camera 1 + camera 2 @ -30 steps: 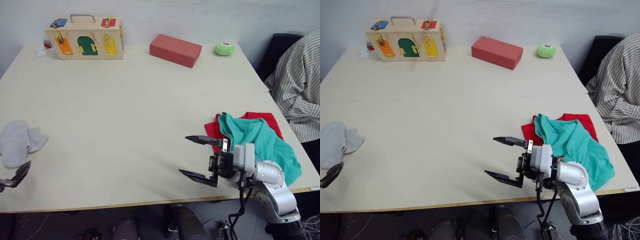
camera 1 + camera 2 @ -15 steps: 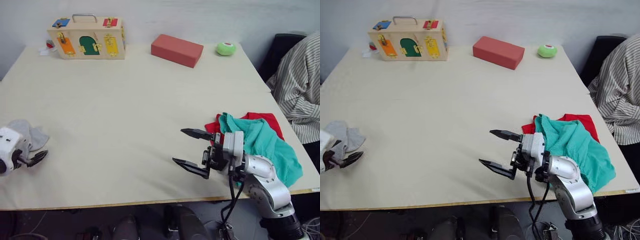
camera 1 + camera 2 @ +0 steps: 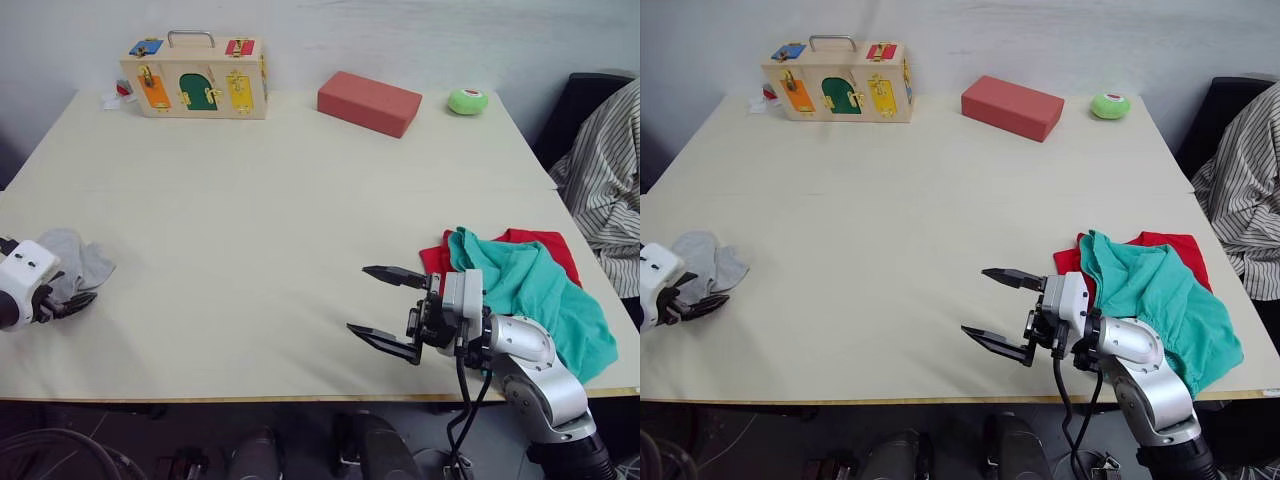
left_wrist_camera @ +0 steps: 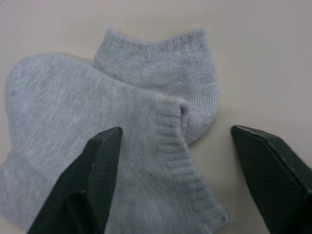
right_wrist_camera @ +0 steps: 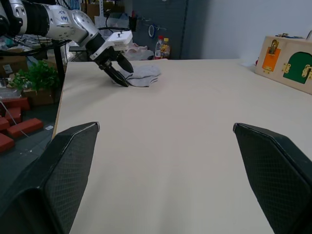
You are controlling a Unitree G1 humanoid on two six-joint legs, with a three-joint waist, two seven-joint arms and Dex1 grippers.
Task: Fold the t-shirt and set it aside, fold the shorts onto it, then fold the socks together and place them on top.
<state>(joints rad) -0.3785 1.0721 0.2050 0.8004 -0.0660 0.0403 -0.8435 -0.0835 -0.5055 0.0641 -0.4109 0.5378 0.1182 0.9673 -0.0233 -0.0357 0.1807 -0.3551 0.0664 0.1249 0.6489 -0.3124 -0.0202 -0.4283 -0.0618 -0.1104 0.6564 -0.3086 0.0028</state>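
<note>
A: Nearest first. Right gripper (image 3: pixel 392 312)?
B: Near front edge of the table (image 3: pixel 280 200), fingers spread wide, nothing between them, hovering over bare tabletop. The shorts (image 3: pixel 530 290) just beside it on its right.

A: Shorts and t-shirt?
B: Teal shorts in a crumpled heap on top of the red t-shirt (image 3: pixel 540 245), front right part of the table. Red shows at the heap's far edge and left corner only.

A: Left gripper (image 4: pixel 176 168)?
B: At the table's left edge, right at the socks (image 4: pixel 112 146). Fingers apart, straddling the ribbed cuff of the upper sock; one fingertip sits over the grey cloth, the other over bare table. Not closed on anything.

A: Socks?
B: Two grey ones overlapping, flat, far left.

A: Back of the table?
B: Wooden latch box (image 3: pixel 195 80) far left, red-brown block (image 3: pixel 369 102) centre, green ball (image 3: pixel 467 100) to its right. Person in a striped shirt (image 3: pixel 610 190) at the right side.
</note>
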